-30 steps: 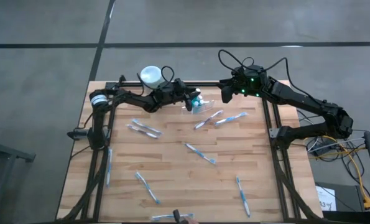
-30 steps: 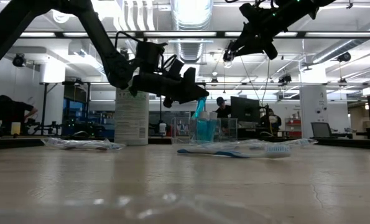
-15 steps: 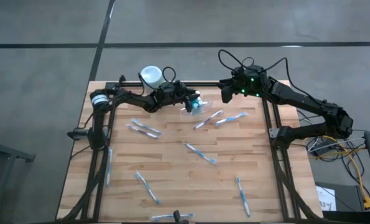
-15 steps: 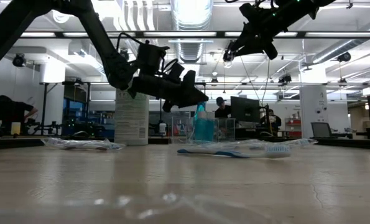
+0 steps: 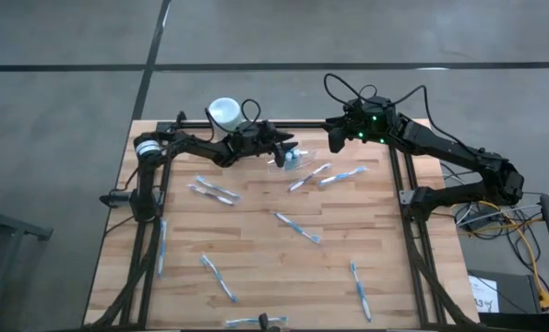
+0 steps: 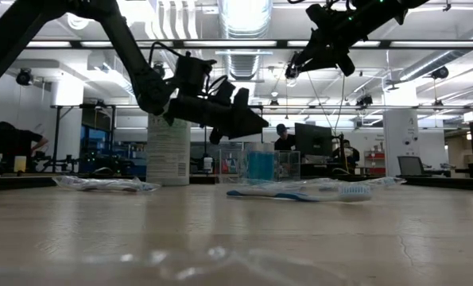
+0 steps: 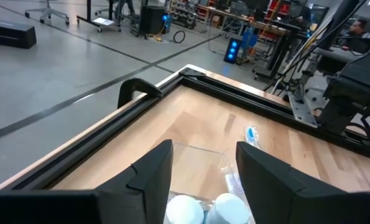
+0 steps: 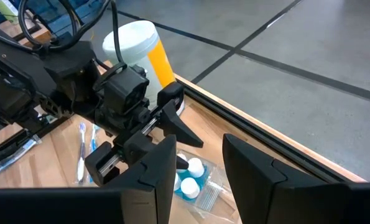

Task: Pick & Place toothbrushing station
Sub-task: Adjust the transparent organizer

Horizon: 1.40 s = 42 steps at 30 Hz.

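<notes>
The toothbrushing station is a small clear holder with blue, white-capped items inside. It stands on its base on the wood near the table's far edge. My left gripper hangs level just above it and is open; in the left wrist view its fingers flank the holder's top without touching. My right gripper waits high at the far right, open and with nothing between its fingers, looking down on the station.
A tall white cylinder with a round lid stands at the far left behind the left arm. Several wrapped toothbrushes lie scattered on the wood, two just right of the station. A black frame rail runs along the far edge.
My left gripper has opened and let go of a blue bottle in the station without shifting place. The bottle, tilted and raised between the fingers a second ago, has sunk and now stands upright in the station below them.
</notes>
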Each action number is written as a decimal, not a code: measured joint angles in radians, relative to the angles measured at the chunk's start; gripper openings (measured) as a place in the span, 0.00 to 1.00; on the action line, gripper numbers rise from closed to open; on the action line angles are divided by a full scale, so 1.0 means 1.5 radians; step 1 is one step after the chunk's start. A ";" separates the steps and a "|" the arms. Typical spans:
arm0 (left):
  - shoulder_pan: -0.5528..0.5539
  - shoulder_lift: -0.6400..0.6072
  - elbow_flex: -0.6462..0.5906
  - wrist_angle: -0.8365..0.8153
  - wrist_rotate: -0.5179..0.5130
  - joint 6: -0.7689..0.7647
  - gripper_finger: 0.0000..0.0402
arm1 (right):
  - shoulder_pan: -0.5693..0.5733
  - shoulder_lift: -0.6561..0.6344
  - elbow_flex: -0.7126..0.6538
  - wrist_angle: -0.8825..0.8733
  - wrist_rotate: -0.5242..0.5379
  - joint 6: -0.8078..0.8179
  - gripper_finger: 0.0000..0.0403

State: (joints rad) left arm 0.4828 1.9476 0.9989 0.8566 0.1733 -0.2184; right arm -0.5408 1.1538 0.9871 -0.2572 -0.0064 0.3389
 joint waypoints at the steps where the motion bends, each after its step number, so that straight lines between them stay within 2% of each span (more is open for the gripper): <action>1: 0.000 -0.001 0.000 0.001 0.001 0.002 0.46 | 0.000 0.000 0.000 0.000 0.000 0.000 0.32; 8: 0.000 -0.012 0.000 0.004 0.022 0.008 0.45 | 0.000 0.000 0.000 0.000 0.000 0.000 0.32; 16: -0.001 -0.060 -0.003 -0.023 0.100 0.050 0.45 | 0.000 0.000 0.000 0.000 0.000 0.000 0.32; 21: -0.001 -0.097 -0.003 -0.093 0.138 0.053 0.45 | 0.000 0.000 0.000 0.000 0.000 0.000 0.32; 31: -0.005 -0.201 -0.004 -0.279 0.161 0.095 0.45 | 0.000 0.000 0.000 0.000 0.000 0.000 0.32; 38: -0.005 -0.231 -0.004 -0.343 0.146 0.091 0.45 | 0.000 0.000 0.000 0.000 0.000 0.000 0.32; 42: -0.007 -0.233 -0.004 -0.401 0.170 0.087 0.45 | 0.000 0.000 0.000 0.000 0.000 0.000 0.32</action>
State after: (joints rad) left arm 0.4722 1.5978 0.9936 0.2548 0.4285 -0.0879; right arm -0.5408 1.1538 0.9874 -0.2573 -0.0063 0.3389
